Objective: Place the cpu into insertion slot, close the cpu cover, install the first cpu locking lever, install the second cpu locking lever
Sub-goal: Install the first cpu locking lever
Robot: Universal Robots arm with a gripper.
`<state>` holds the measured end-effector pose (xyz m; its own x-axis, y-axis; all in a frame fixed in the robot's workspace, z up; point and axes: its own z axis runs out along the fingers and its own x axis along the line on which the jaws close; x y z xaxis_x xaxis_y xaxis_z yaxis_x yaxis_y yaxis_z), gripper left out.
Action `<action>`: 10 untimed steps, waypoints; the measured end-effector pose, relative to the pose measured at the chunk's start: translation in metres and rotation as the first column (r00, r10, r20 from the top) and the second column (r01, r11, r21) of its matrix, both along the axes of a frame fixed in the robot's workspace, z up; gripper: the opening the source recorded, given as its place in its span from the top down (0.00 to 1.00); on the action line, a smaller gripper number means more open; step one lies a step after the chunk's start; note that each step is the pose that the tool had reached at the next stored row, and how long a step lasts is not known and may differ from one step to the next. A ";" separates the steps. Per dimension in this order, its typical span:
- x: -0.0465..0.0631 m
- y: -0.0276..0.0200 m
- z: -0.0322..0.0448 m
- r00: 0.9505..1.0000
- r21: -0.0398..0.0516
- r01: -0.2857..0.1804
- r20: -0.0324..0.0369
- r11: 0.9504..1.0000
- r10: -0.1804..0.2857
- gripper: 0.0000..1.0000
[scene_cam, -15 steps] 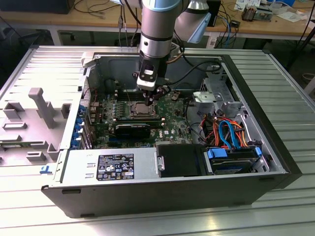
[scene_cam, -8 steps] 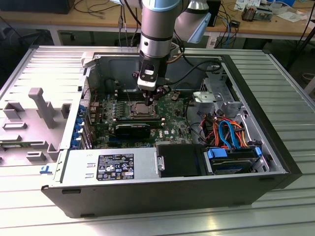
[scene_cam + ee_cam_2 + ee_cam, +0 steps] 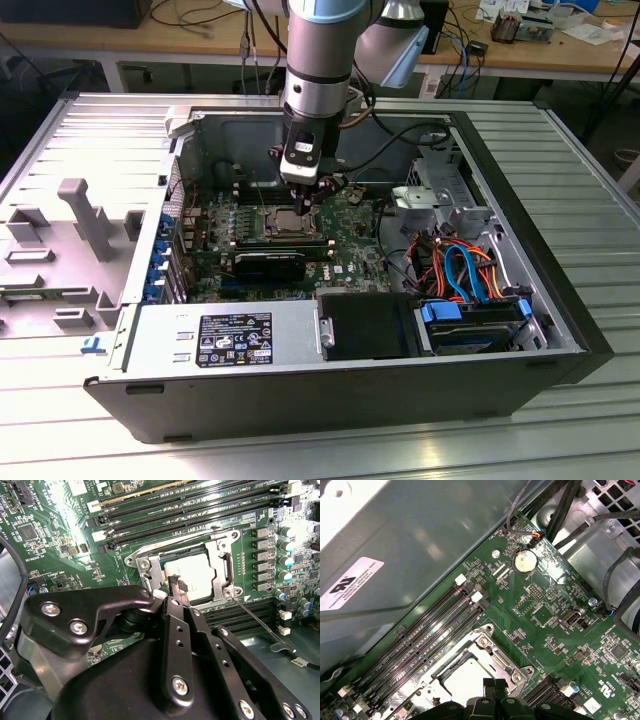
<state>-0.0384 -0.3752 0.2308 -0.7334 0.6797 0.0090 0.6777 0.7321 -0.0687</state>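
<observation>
Half done, seemingly: poised with clenched, empty gripper [image 3: 176,586] at cpu cover [image 3: 223,575] lowered over cpu [image 3: 195,574], locking lever [image 3: 255,622] loose, needing firm latching push.

Ribbed metal table [image 3: 600,200], wooden bench [image 3: 80,42]

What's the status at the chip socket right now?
Gripper low, tip at the chip edge. Chip seated, cover down over it. One thin lever sticks up.
</observation>
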 end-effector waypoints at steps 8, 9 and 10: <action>0.000 0.0000 0.0000 1.000 0.000 -0.013 0.000 1.000 0.013 0.89; 0.000 0.0000 0.0000 1.000 0.000 -0.015 0.000 1.000 0.015 0.89; 0.000 0.0000 0.0000 1.000 0.000 -0.017 0.000 1.000 0.017 0.89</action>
<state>-0.0384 -0.3752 0.2308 -0.7446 0.6675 0.0090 0.6655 0.7433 -0.0686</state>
